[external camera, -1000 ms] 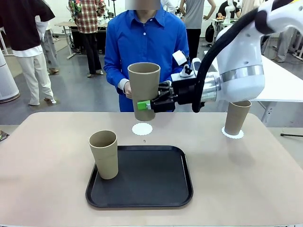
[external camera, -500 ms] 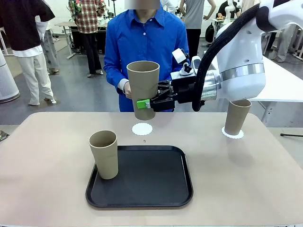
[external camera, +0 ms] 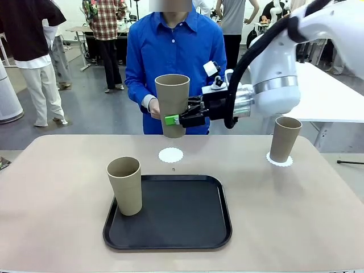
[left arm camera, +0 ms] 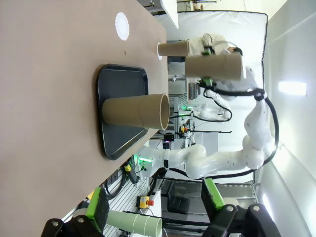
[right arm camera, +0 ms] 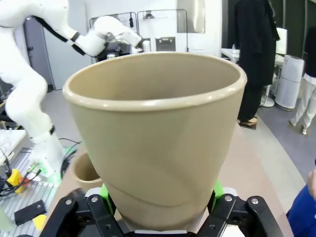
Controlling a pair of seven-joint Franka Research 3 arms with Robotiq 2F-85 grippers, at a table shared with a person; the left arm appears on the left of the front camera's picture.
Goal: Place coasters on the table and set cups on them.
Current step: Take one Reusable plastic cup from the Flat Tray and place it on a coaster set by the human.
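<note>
My right gripper point(external camera: 174, 120) is shut on the lower part of a khaki cup point(external camera: 172, 102), holding it upright in the air above and just behind a bare white coaster point(external camera: 170, 154) on the tan table point(external camera: 57, 187). In the right wrist view that cup point(right arm camera: 155, 133) sits between the green pads of the gripper point(right arm camera: 158, 200). A second cup point(external camera: 284, 138) stands on a coaster point(external camera: 279, 161) at the far right. A third cup point(external camera: 125, 185) stands on the left edge of the black tray point(external camera: 176, 216). My left gripper point(left arm camera: 155, 207) is open and off the table, looking along it at the tray cup point(left arm camera: 136, 109).
A person in a blue shirt stands at the far side, with one hand point(external camera: 152, 108) just behind the held cup. The tray's middle and right are bare. Other people and white tables are farther back.
My right gripper has carried the cup away toward the far side, above the bare coaster. The other cups, the tray and my left gripper are unchanged.
</note>
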